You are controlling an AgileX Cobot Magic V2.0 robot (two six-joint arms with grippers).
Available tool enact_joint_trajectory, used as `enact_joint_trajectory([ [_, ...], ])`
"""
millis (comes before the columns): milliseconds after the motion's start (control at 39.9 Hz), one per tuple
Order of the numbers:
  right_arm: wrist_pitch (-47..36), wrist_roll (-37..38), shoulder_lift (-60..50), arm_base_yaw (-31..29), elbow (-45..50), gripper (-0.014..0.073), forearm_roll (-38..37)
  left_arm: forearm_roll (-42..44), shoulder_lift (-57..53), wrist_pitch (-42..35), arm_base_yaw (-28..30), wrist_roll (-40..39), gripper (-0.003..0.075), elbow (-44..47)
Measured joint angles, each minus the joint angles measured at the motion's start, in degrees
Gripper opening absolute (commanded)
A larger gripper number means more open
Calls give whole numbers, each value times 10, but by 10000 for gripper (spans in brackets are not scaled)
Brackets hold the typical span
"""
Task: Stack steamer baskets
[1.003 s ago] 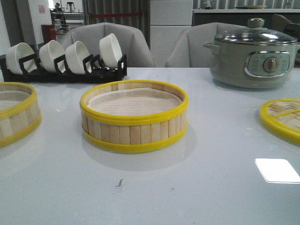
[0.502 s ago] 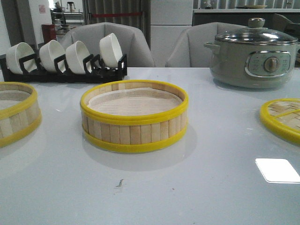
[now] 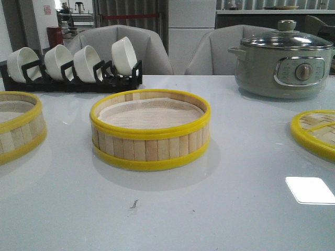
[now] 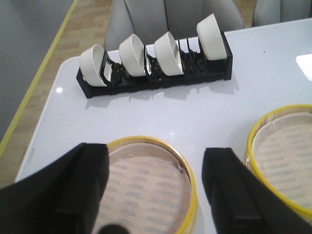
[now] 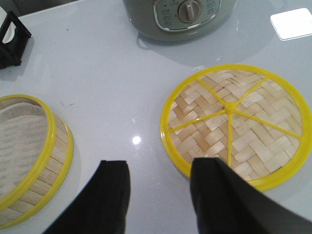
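Note:
One steamer basket [image 3: 150, 130] stands in the middle of the white table, with pale slat walls, yellow rims and a white liner. A second steamer basket [image 3: 18, 125] sits at the left edge, partly cut off. In the left wrist view this left basket [image 4: 151, 190] lies below my left gripper [image 4: 156, 168], which is open and held above it; the middle basket [image 4: 285, 156] shows beside it. My right gripper [image 5: 158, 173] is open at the left edge of the woven lid [image 5: 236, 124]. Neither gripper appears in the front view.
A black rack with several white bowls [image 3: 73, 65] stands at the back left. A grey electric pot with glass lid [image 3: 285, 60] is at the back right. The flat woven lid [image 3: 316, 130] lies at the right edge. Grey chairs stand behind the table.

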Motion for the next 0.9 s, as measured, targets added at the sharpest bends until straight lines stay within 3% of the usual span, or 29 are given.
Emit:
enact_joint_trajectory([
  [477, 3, 0, 0, 5, 0, 444, -1, -27, 214, 3, 0, 0, 547, 0],
  [903, 6, 0, 15, 5, 0, 444, -1, -30, 343, -60, 25, -12, 547, 0],
])
